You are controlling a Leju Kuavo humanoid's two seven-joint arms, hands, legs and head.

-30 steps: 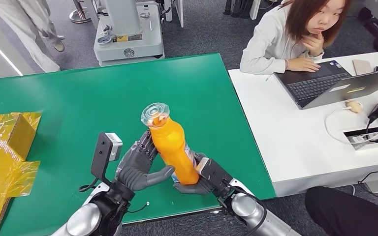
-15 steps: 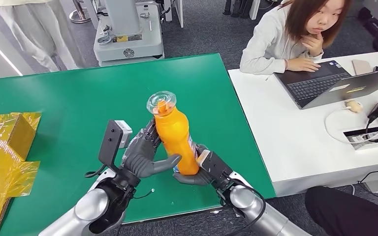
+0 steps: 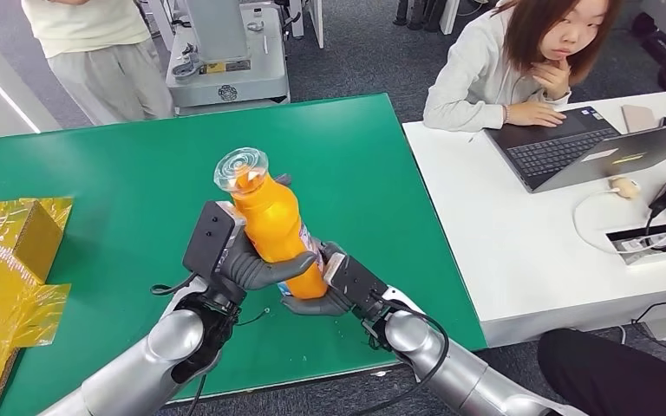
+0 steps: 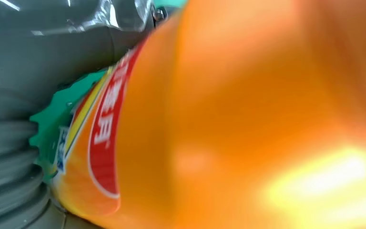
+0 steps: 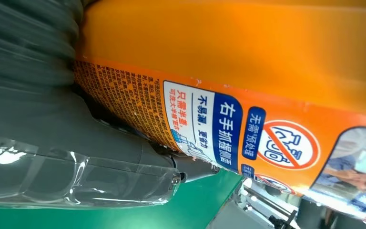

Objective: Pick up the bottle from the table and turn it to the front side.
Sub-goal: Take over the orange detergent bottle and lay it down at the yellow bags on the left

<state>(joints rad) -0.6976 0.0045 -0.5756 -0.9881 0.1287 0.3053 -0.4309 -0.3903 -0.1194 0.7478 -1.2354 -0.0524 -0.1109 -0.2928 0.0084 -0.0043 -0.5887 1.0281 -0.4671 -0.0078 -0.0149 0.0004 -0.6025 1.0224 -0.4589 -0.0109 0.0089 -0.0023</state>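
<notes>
- While it leans toward the robot's left above the green table (image 3: 121, 186), the orange bottle (image 3: 275, 227) sits between both hands.
- The left hand (image 3: 247, 267) presses its open fingers against the bottle's upper body.
- The right hand (image 3: 331, 286) cups the base, its fingers pressed against the label (image 5: 228, 124).
</notes>
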